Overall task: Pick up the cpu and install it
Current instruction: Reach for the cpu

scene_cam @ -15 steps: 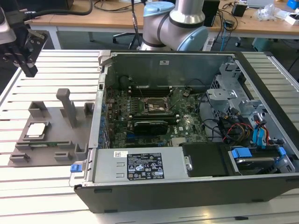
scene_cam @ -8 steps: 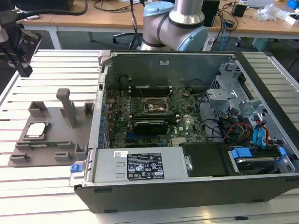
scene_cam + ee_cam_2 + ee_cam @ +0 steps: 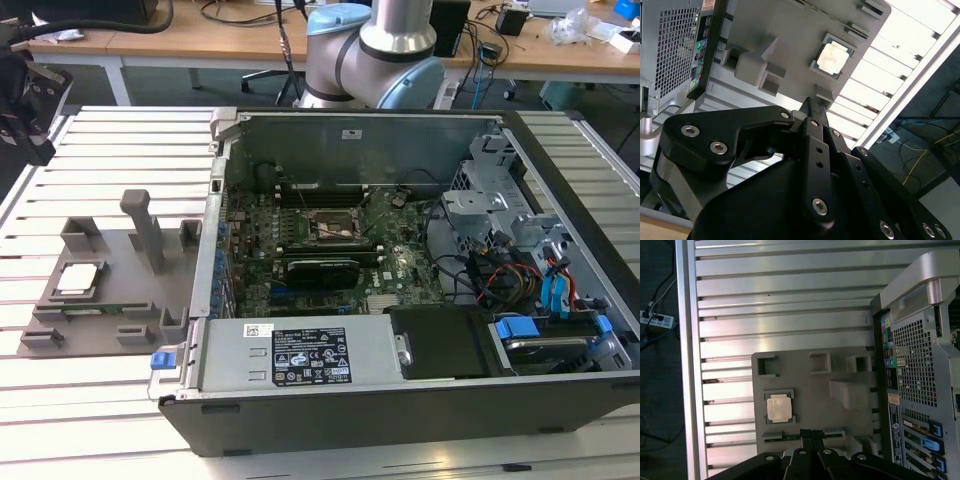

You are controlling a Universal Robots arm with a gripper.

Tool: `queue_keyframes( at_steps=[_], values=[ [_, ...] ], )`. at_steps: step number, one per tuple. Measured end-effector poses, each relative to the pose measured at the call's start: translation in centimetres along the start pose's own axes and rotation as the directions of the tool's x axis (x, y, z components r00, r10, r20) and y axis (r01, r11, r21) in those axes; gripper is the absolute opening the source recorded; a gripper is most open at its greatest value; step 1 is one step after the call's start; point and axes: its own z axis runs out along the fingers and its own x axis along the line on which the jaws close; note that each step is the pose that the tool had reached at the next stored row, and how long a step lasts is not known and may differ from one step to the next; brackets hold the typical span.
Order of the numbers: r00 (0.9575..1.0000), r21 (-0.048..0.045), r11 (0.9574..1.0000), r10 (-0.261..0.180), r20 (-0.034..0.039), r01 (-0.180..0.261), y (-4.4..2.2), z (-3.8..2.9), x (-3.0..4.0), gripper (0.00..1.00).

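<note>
cpu (image 3: 778,407) lies flat, silver top up, in a shallow pocket of the grey fixture plate (image 3: 800,380), toward the plate edge away from the computer case (image 3: 400,420). Gripper (image 3: 812,432) hangs over the plate with its fingers pinched together on nothing, tips high above the table. Plate lies on the slatted metal table (image 3: 110,150), right beside the case. Farther in, the open case shows the socket (image 3: 331,228), and the robot arm (image 3: 375,50) stands at the table's far edge.
</note>
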Motion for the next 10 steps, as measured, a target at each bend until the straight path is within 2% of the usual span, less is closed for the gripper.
queue_keyframes(
  at_steps=[10],
  values=[
    [1.0, 0.0, 1.0, 0.0, -0.0001, 0.0, -0.16, -0.03, 2.23, 0.11]
  ],
)
